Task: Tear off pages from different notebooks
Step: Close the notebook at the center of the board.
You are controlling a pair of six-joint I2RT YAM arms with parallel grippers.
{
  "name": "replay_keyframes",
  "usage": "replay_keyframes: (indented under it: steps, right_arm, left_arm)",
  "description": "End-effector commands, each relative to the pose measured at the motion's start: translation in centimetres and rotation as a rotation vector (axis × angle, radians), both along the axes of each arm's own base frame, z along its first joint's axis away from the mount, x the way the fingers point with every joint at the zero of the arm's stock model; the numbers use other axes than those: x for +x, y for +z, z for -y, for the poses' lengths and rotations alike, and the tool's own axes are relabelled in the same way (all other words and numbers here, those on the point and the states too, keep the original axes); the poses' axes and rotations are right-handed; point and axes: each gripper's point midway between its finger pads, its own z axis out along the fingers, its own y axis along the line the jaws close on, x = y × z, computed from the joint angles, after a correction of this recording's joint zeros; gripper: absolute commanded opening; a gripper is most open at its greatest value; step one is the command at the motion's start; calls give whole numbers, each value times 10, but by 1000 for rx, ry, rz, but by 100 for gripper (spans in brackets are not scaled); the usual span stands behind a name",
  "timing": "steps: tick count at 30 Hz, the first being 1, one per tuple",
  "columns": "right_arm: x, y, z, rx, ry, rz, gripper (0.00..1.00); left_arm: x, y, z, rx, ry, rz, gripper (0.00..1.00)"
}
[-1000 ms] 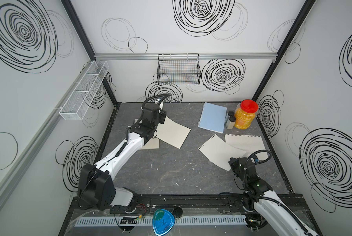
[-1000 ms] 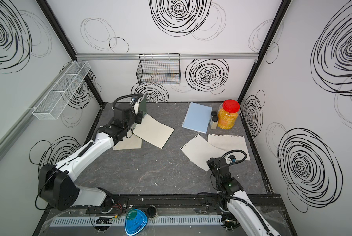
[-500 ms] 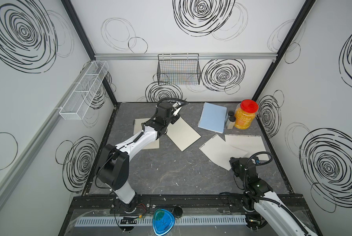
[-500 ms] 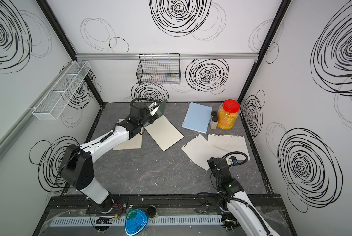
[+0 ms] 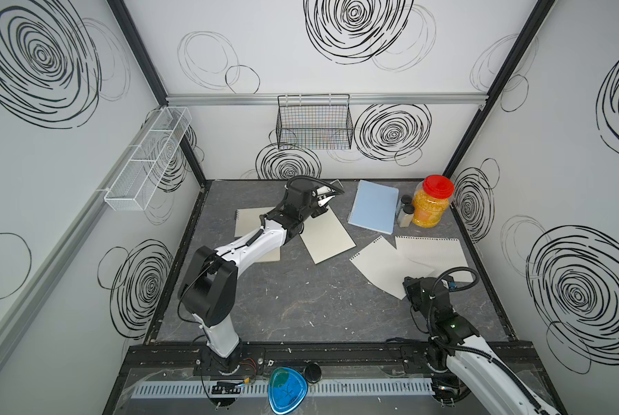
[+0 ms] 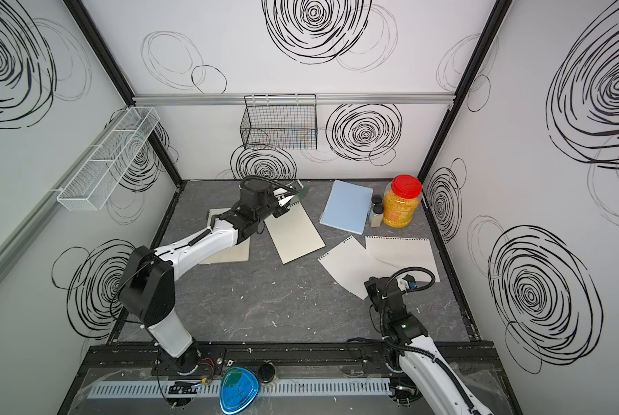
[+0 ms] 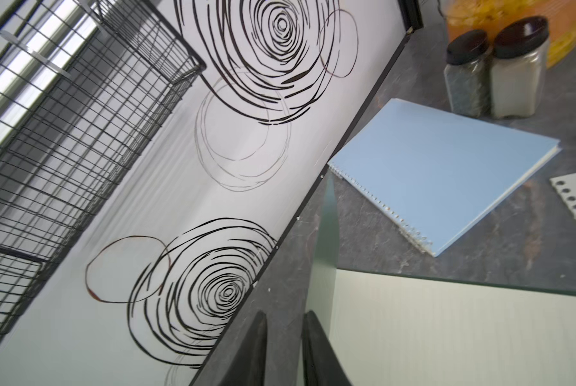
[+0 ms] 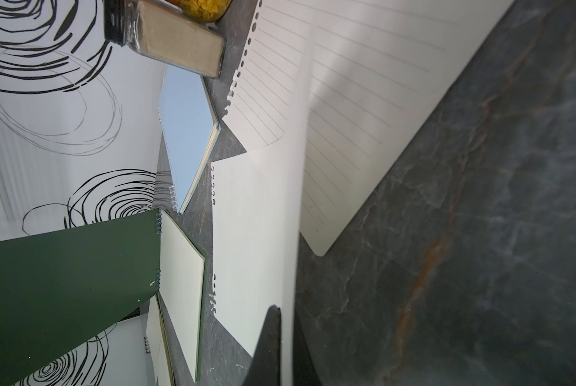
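Since a second ago the left arm (image 5: 250,248) has swung from the cream notebook (image 5: 245,222) to the back middle of the table (image 5: 301,305), and the green notebook (image 5: 328,237) has turned with it. That notebook lies open, its long axis running diagonally from the spiral at the back towards the front right. Its bare page sits just on the near side of the left gripper (image 5: 331,197), which is much nearer than the right gripper (image 8: 285,320), so I judge closing the cover falls to the left. The right is clamped on a loose page (image 5: 383,266). Only the left wrist view shows the left jaws narrowly parted, with the lifted green cover (image 7: 325,254) edge-on beside one finger (image 7: 313,351), seemingly not between them. The right wrist view shows that cover broadside.
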Motion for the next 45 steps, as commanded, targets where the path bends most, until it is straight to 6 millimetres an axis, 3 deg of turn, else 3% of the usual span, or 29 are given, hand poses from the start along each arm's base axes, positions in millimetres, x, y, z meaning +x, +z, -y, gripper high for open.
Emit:
replay_keyframes:
  steps: [1, 4, 7, 9, 13, 18, 22, 29, 36, 45]
  right_arm:
    - [-9, -17, 3, -10, -10, -66, 0]
    - [-10, -17, 4, -12, -15, -77, 0]
    - [-11, -18, 8, -15, -40, -87, 0]
    - [-11, -16, 10, -23, -49, -87, 0]
    - [-14, -15, 17, -56, -68, -113, 0]
    - [-17, -17, 19, -71, -71, -128, 0]
    - [-19, -22, 21, -69, -85, -136, 0]
    - [-18, -20, 22, -75, -93, -129, 0]
    - [-19, -24, 23, -81, -92, -131, 0]
    - [-19, -27, 22, -81, -83, -131, 0]
  left_arm:
    - [-16, 38, 11, -77, -32, 106, 38]
    - [-31, 54, 13, -151, 22, 110, 53]
    - [-69, 71, 23, -236, 7, 135, 59]
    - [-97, 68, 30, -237, -14, 148, 61]
    - [-144, 30, 43, -118, -53, 134, 63]
    - [-167, -34, 37, 55, -45, 34, 64]
    - [-170, -81, 24, 169, -8, -69, 63]
    - [-164, -114, 13, 153, -10, -236, 62]
    - [-159, -157, 11, 264, -2, -398, 61]
    - [-132, -196, 6, 329, 55, -550, 60]
